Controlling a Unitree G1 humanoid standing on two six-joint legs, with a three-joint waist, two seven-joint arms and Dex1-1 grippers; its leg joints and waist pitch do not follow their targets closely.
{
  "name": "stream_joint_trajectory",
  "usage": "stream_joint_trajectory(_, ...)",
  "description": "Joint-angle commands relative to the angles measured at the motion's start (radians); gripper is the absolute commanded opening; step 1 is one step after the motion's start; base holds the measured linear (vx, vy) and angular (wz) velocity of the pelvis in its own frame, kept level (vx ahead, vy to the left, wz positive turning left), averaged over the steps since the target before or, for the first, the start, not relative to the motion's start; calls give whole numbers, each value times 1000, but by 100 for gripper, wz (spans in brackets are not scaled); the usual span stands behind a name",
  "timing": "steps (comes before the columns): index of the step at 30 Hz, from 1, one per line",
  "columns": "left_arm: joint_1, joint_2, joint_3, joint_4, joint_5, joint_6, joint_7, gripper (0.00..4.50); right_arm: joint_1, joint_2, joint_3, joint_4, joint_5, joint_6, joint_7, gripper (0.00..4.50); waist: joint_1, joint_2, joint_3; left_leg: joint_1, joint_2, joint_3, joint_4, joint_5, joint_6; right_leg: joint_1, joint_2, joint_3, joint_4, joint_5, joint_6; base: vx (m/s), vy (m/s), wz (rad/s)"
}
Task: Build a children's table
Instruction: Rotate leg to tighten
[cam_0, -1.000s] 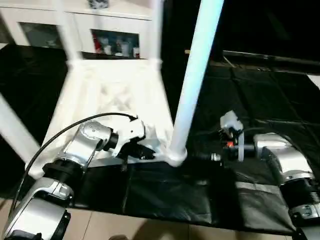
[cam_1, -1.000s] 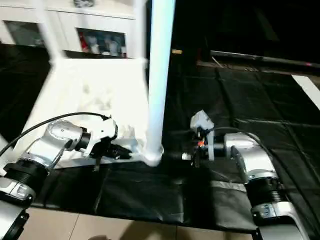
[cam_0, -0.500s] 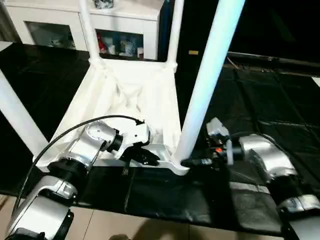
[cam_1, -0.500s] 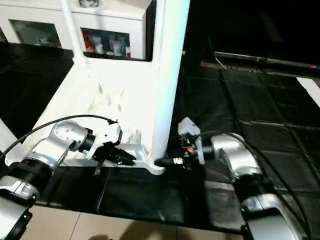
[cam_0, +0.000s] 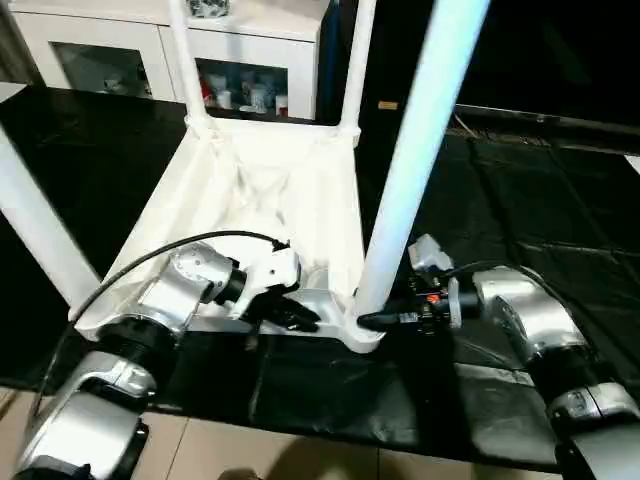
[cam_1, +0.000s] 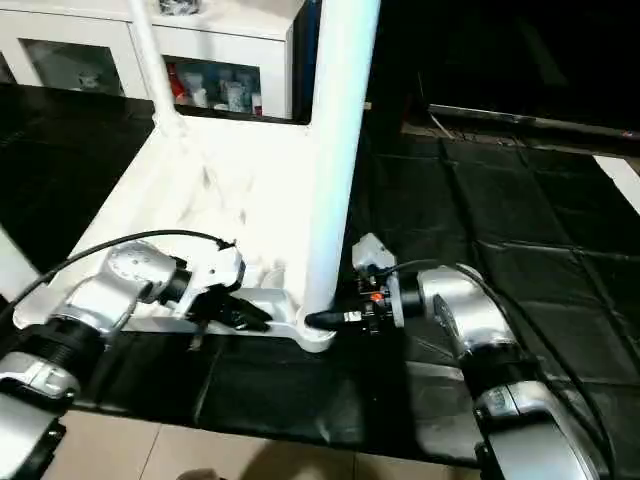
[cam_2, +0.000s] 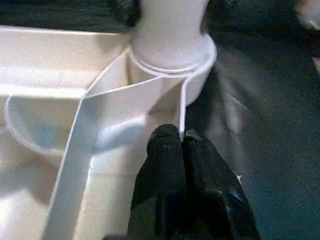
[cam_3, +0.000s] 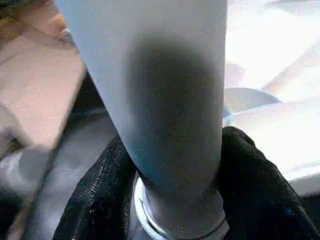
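The children's table (cam_0: 270, 200) lies upside down on a black mat, its white legs pointing up. My left gripper (cam_0: 300, 318) is at the near edge of the frame, beside the near right corner. In the left wrist view it (cam_2: 181, 137) is shut, pinching a thin upright rib (cam_2: 150, 100) of the frame. My right gripper (cam_0: 372, 321) reaches in from the right at the base of the near right leg (cam_0: 410, 170). In the right wrist view its two black fingers (cam_3: 100, 190) press against both sides of that leg (cam_3: 170, 100), just above the socket.
A white glass-door cabinet (cam_0: 140, 50) stands behind the table. The black mat (cam_0: 520, 200) covers the floor to the right and front. A strip of tiled floor (cam_0: 300, 450) shows nearest me. A cable (cam_0: 150, 255) loops over my left forearm.
My right gripper has moved left up to the near right leg and closed around its base. The left gripper keeps its hold on the frame rib. The camera has shifted.
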Motion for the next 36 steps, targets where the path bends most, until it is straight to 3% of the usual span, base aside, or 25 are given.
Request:
stream_joint_trajectory(1,-24,-63,25,-13,-13,55,128,0,20,61,34,-60,15,55,-77,205,-10,-1,-60,4,25,-1,-74,-223,9,54,-64,43,-71,-252,-199,0,0,0)
stream_joint_trajectory(3,-24,-93,39,-23,-19,99,179,0,29,92,25,-73,-2,80,-167,204,-22,-2,-56,5,21,-5,-78,-271,-7,50,-69,41,-86,-375,-159,0,0,0)
stream_joint_trajectory(4,-26,-131,54,-32,-23,150,245,0,33,130,13,-80,-22,116,-273,204,-22,-2,-56,5,21,-5,-78,-271,-7,50,-69,41,-86,-375,-159,0,0,0)
stream_joint_trajectory(5,-28,-162,64,-37,-22,186,299,0,31,166,1,-78,-40,141,-365,204,-38,5,-51,4,18,-9,-82,-303,-29,46,-65,39,-93,-438,-138,0,0,0)
stream_joint_trajectory(6,-34,-208,78,-37,-16,229,383,0,25,218,-18,-73,-70,181,-499,203,-49,-3,-51,4,13,-11,-80,-317,-30,47,-67,35,-101,-503,-112,0,0,0)
stream_joint_trajectory(8,-41,-247,94,-32,-17,249,446,0,14,258,-31,-62,-88,202,-591,201,-59,2,-53,4,11,-13,-78,-311,-21,45,-69,35,-109,-544,-88,0,0,0)
stream_joint_trajectory(11,-61,-327,134,-16,-19,276,590,0,-24,341,-59,-25,-114,241,-782,200,-73,3,-55,4,10,-12,-78,-301,-20,39,-63,35,-109,-512,-91,0,0,0)
stream_joint_trajectory(13,-65,-347,138,-18,-15,275,618,0,-48,356,-50,-4,-121,244,-803,200,-74,3,-58,3,10,-11,-76,-293,-7,40,-62,37,-109,-474,-96,0,0,0)
stream_joint_trajectory(16,-61,-355,137,-35,-13,285,621,0,-57,373,-51,-6,-117,244,-797,200,-75,3,-61,-2,10,-6,-76,-248,11,48,-57,40,-98,-345,-126,0,0,0)
stream_joint_trajectory(18,-52,-345,133,-55,-9,293,609,0,-45,375,-53,-31,-121,245,-794,265,-72,-1,-62,-3,11,-3,-75,-207,24,51,-59,42,-91,-276,-149,0,0,0)
stream_joint_trajectory(19,-50,-340,132,-59,-8,293,604,0,-41,374,-54,-37,-121,248,-794,265,-72,-1,-62,-3,11,-3,-75,-201,26,52,-58,42,-90,-267,-153,0,0,0)
stream_joint_trajectory(25,-24,-259,106,-87,7,290,529,0,16,295,-23,-100,-123,174,-696,314,-72,1,-61,-2,14,-3,-78,-204,27,54,-59,42,-89,-258,-159,0,0,0)
stream_joint_trajectory(28,-18,-210,99,-88,10,279,467,0,41,233,-36,-134,-103,131,-609,351,-72,1,-61,-1,15,-1,-77,-207,38,55,-60,43,-89,-247,-164,0,0,0)
stream_joint_trajectory(29,-12,-187,82,-89,19,233,426,0,46,209,-44,-144,-92,132,-576,357,-69,8,-60,-2,15,-3,-78,-205,42,56,-61,43,-90,-245,-167,0,0,0)
stream_joint_trajectory(31,-4,-131,51,-83,33,183,345,0,69,122,-50,-178,-63,118,-443,370,-66,6,-61,0,17,-3,-77,-213,46,56,-60,42,-91,-241,-164,0,0,0)
stream_joint_trajectory(32,-5,-124,51,-81,30,184,334,0,75,103,-50,-186,-58,114,-413,396,-62,3,-62,1,17,-1,-75,-204,50,58,-59,44,-88,-223,-169,0,0,0)
stream_joint_trajectory(35,-10,-92,49,-75,17,159,273,0,99,22,-44,-214,-40,97,-294,407,-53,4,-64,5,20,2,-72,-185,59,55,-60,44,-80,-161,-202,0,0,0)
stream_joint_trajectory(36,-11,-81,46,-76,15,157,250,0,104,0,-44,-218,-36,93,-263,416,-54,2,-63,0,19,0,-73,-178,61,60,-59,43,-77,-147,-210,0,0,0)
